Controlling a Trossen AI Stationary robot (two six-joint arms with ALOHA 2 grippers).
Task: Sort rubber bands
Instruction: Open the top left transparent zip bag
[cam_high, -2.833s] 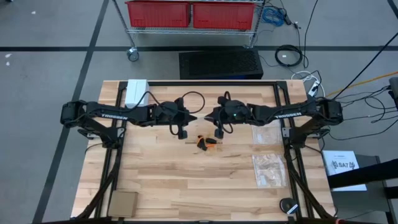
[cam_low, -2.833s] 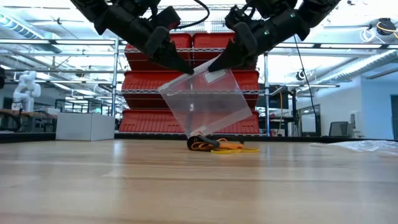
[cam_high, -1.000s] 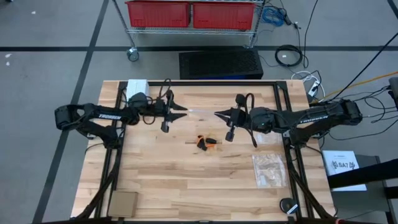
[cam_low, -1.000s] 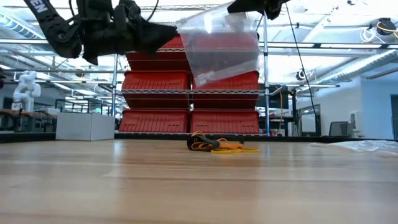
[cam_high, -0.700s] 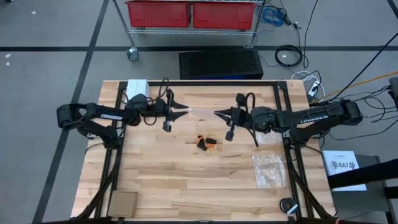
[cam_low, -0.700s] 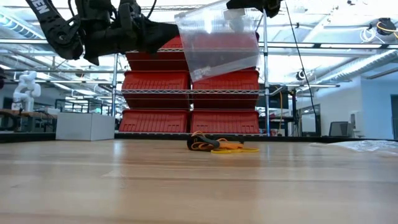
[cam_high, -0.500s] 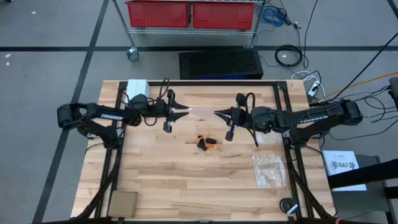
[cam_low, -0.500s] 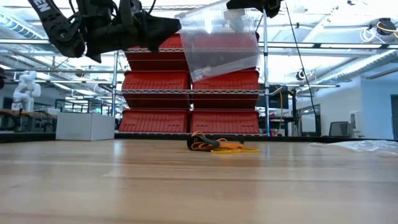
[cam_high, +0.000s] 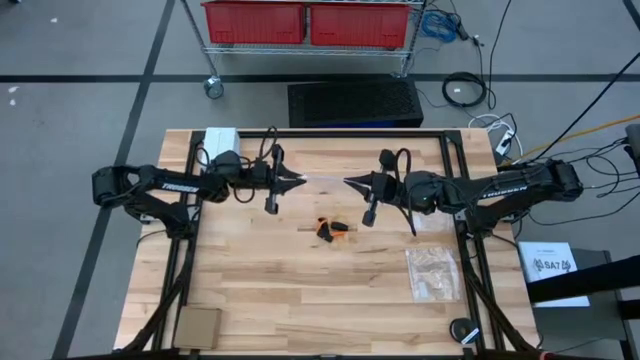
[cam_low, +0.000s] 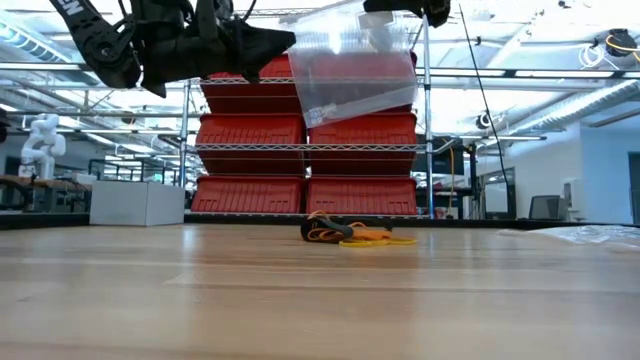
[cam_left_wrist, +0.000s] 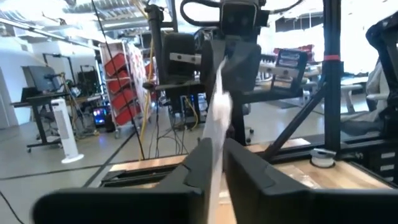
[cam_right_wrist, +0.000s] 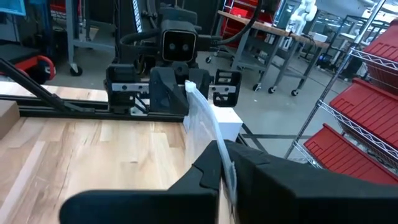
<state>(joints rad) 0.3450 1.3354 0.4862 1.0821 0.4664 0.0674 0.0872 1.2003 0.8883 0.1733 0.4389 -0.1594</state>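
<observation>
A clear plastic zip bag (cam_low: 352, 70) hangs high over the table's middle, strung between my two grippers. My left gripper (cam_high: 301, 181) is shut on the bag's left upper corner. My right gripper (cam_high: 349, 183) is shut on its right upper corner. From above, the bag (cam_high: 324, 180) shows only as a thin pale strip. The rubber bands (cam_high: 331, 229), a small heap of black and orange loops, lie on the wood below the bag (cam_low: 355, 235); no gripper touches them. My left gripper pinches the bag's left upper corner (cam_left_wrist: 218, 127) between its two fingers, coming about level from the table's left. The bag is lifted clear and hangs below the fingers. My right gripper pinches the bag's right upper corner (cam_right_wrist: 219, 144) between its two fingers, coming about level from the table's right. The bag's top edge (cam_right_wrist: 198, 106) runs from it toward the other gripper.
Two more clear bags (cam_high: 431, 217) (cam_high: 433, 272) lie near the table's right edge. A white box (cam_high: 220, 148) stands at the far left, a brown card square (cam_high: 198, 326) at the near left. Red bins (cam_low: 300, 190) fill a rack beyond the far edge.
My left gripper has gone up, shut on the hanging bag's left upper corner. The bag has gone up with my two grippers; its lower edge is now well clear of the table.
</observation>
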